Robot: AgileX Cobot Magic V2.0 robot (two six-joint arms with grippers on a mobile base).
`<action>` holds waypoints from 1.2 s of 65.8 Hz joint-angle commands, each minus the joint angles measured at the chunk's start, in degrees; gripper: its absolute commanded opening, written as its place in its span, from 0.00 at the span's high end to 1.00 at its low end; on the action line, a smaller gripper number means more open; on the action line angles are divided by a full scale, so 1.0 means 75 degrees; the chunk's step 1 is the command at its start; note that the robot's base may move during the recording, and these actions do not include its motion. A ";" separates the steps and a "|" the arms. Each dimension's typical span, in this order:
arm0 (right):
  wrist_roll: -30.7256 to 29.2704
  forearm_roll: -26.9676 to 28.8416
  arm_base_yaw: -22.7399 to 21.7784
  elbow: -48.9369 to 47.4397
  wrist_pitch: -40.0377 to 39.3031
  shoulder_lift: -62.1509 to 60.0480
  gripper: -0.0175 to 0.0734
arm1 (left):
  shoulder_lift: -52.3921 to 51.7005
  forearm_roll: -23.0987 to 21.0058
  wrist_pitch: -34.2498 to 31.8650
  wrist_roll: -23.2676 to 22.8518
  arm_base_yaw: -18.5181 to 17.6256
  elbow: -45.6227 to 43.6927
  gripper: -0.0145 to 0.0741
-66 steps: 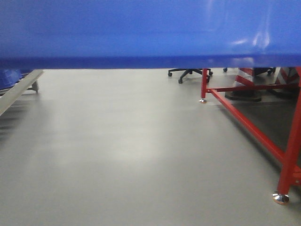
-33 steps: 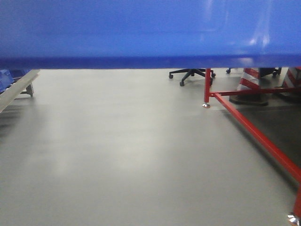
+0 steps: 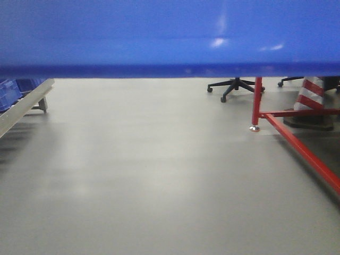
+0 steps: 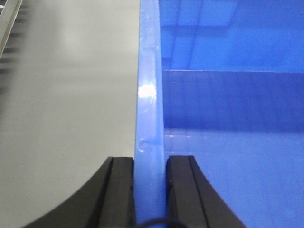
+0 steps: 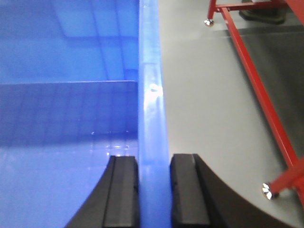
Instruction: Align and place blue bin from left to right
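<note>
Both of my pincers are clamped on the blue bin [image 3: 159, 37]. My left pincer [image 4: 150, 187] pinches the rim of its left wall and my right pincer [image 5: 154, 183] the rim of its right wall, each with one black pad inside and one outside. The bin spans the top of the front view, with grey floor [image 3: 133, 175] showing below its lower edge. A red frame [image 3: 297, 143] stands to my right, with a striped cone [image 3: 311, 95] and an office chair base [image 3: 235, 86] beyond it. A pale rail [image 3: 24, 103] runs at far left.
</note>
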 commanded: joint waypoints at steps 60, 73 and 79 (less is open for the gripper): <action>0.0036 -0.0166 0.0071 -0.0073 -0.1761 -0.0019 0.89 | -0.0015 -0.0067 -0.1271 -0.0049 -0.0071 -0.0086 0.96; 0.0036 -0.0166 0.0071 -0.0073 -0.1761 -0.0019 0.89 | -0.0015 -0.0067 -0.1271 -0.0049 -0.0071 -0.0086 0.96; 0.0036 -0.0166 0.0071 -0.0073 -0.1761 -0.0019 0.89 | -0.0015 -0.0084 -0.1271 -0.0049 -0.0074 -0.0086 0.96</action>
